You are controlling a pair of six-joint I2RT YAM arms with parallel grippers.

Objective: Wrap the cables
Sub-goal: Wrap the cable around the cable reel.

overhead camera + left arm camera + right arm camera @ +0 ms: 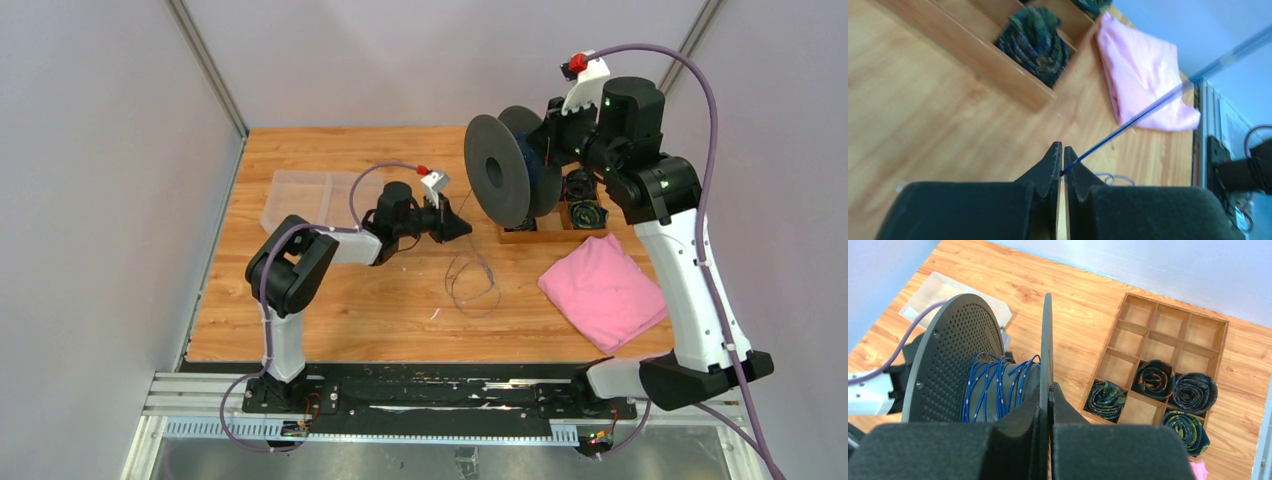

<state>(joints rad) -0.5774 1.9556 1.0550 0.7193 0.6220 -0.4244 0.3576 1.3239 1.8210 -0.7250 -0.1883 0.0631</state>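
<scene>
Left wrist: left gripper (1063,152) pinched together on thin blue cable (1148,107), strand running straight toward 2 o'clock. Right gripper (1049,390) clamped on spool (955,355) flange; more cable wound on its core.

Light bright, even and diffuse; shadows faint. Overhead view sharp throughout. Left wrist view: left fingers (1050,165) dark and soft; cable (1118,133) blurs progressively beyond their tips. Right wrist view: right fingers (1065,410) blurred; spool (953,350) between them and tray (1175,307) beyond them sharp.
</scene>
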